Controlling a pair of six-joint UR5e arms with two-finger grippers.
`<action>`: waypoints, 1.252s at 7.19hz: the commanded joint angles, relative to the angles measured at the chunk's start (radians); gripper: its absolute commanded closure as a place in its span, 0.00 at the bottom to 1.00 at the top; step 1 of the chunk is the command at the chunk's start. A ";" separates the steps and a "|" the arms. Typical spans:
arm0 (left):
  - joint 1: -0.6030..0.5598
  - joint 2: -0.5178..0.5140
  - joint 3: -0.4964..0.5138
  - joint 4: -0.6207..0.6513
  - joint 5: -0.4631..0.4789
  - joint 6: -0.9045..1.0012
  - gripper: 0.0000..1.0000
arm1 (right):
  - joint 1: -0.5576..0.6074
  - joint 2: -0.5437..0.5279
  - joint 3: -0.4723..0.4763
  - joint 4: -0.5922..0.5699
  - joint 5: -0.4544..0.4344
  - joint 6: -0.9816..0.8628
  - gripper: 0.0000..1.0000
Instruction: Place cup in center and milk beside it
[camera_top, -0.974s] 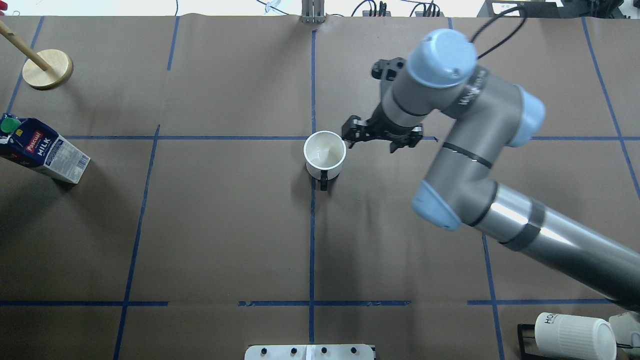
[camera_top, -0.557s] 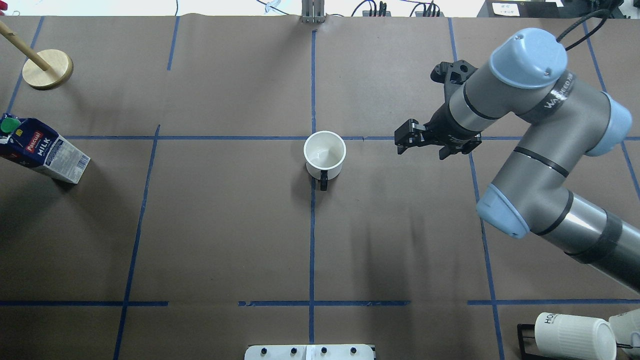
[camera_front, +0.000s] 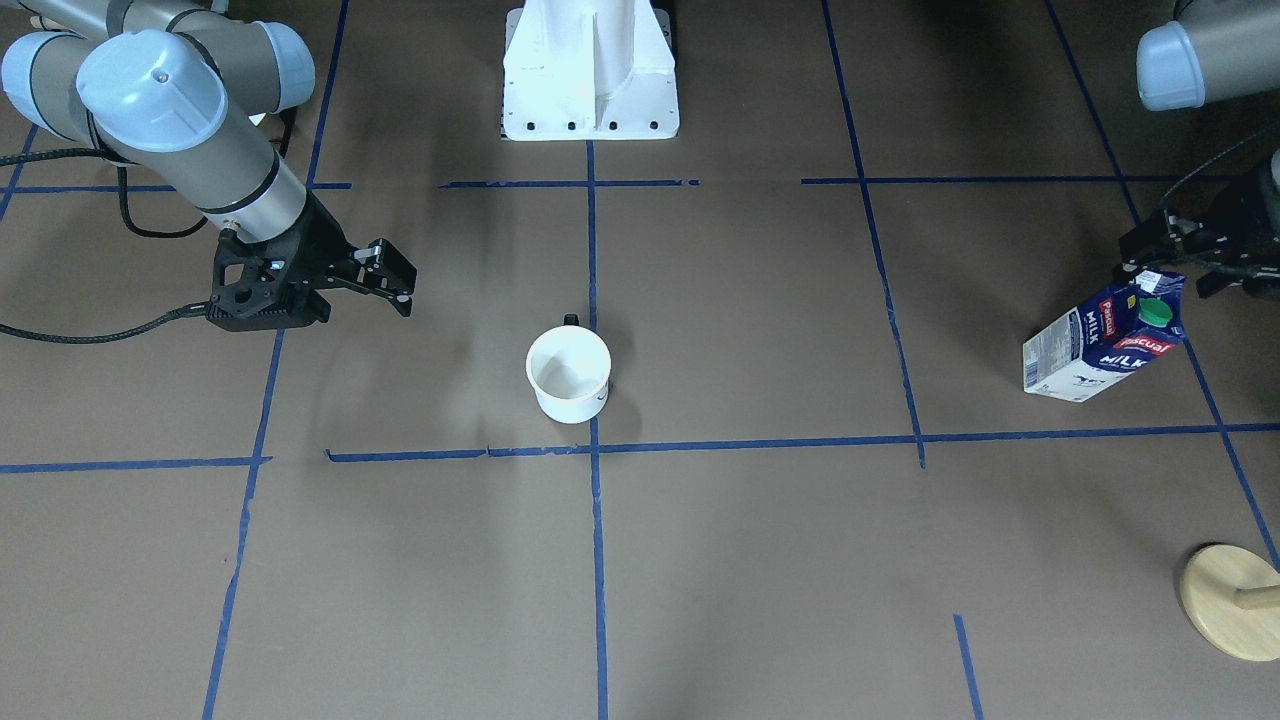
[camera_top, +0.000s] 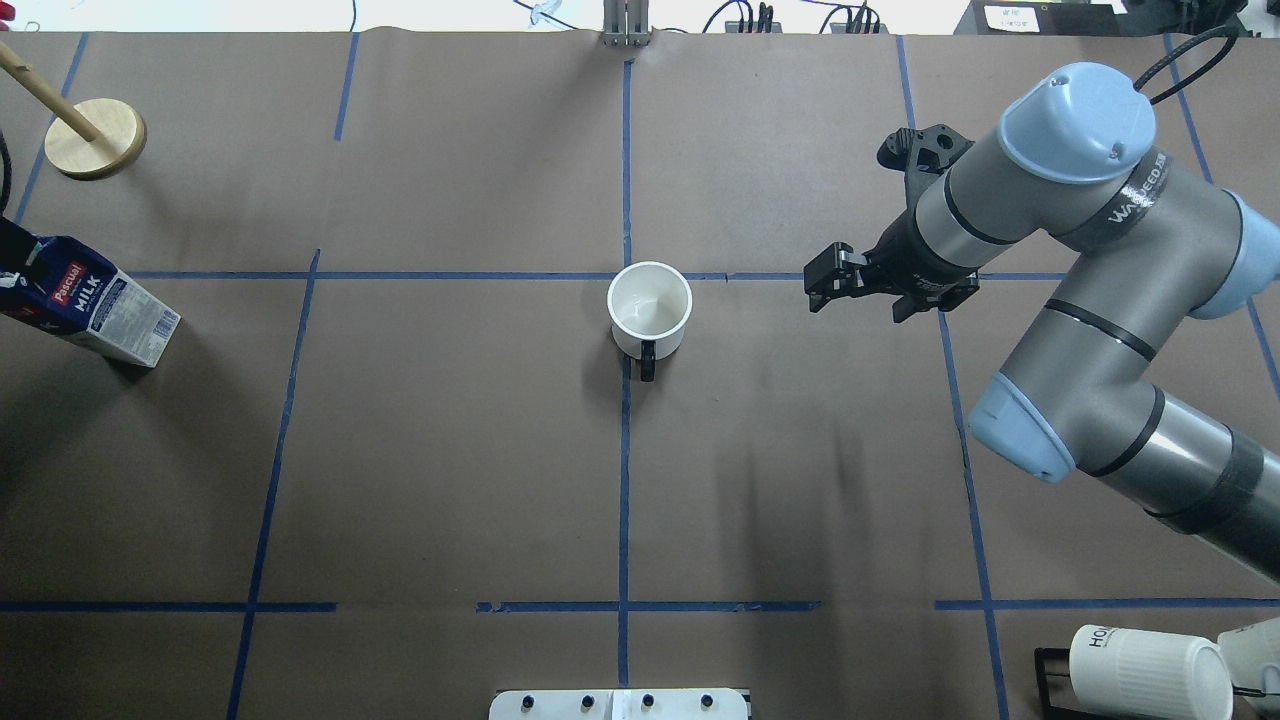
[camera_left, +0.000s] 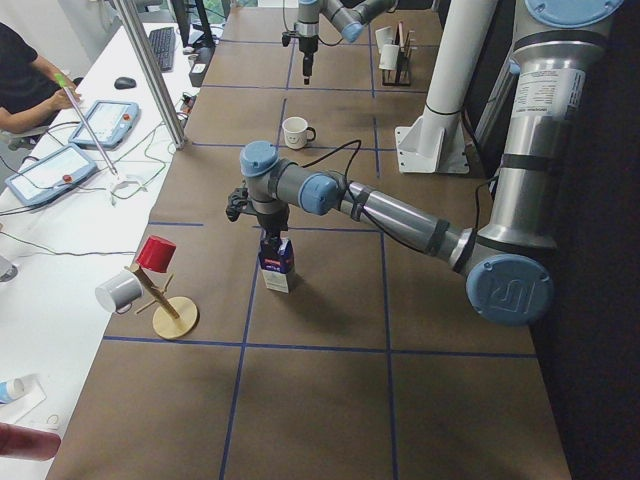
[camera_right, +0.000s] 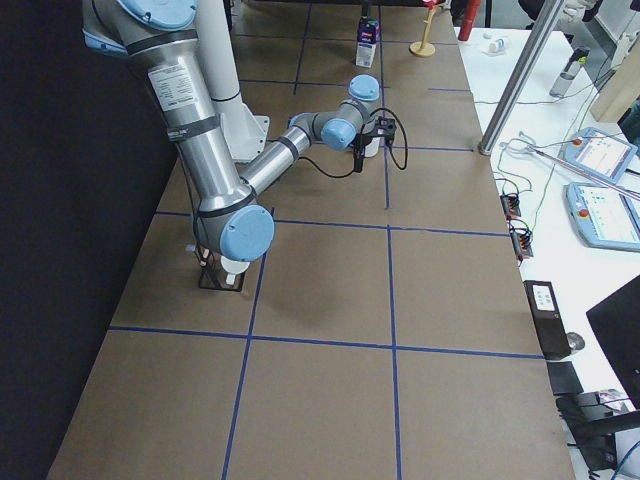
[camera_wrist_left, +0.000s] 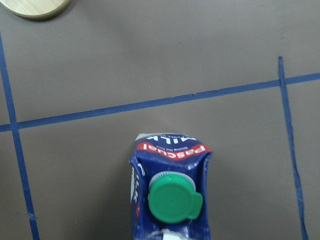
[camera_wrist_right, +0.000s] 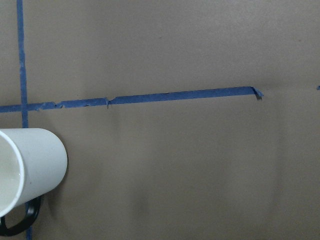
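**White mug at the centre, left end effector poised over the milk carton.**

The small smooth white mug with a black handle (camera_top: 650, 310) stands at the centre (camera_top: 590, 292) of the brown paper worktop (camera_top: 450, 450). The dark blue gable-top milk carton with a green cap (camera_top: 100, 312) stands upright, well apart at the worktop's left edge. I judge the carton light, with glossy paperboard walls that dent if squeezed, and tall enough to tip. It is best gripped across its flat faces, just below the gable. The left end effector (camera_front: 1182, 262) hangs directly over the cap with its jaws apparently spread. Whether they touch the carton I cannot tell. The right end effector (camera_top: 858, 290) is spread wide and empty, well clear of the mug.
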 joint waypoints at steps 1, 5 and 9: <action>0.024 -0.038 0.053 -0.002 0.005 0.001 0.00 | 0.000 -0.005 0.001 0.001 -0.004 0.000 0.00; 0.036 -0.038 0.095 -0.048 0.005 -0.002 0.71 | -0.001 0.000 0.001 0.001 -0.004 0.001 0.00; 0.036 -0.152 -0.023 -0.031 0.007 -0.330 0.83 | 0.043 -0.090 0.067 -0.001 0.007 -0.026 0.00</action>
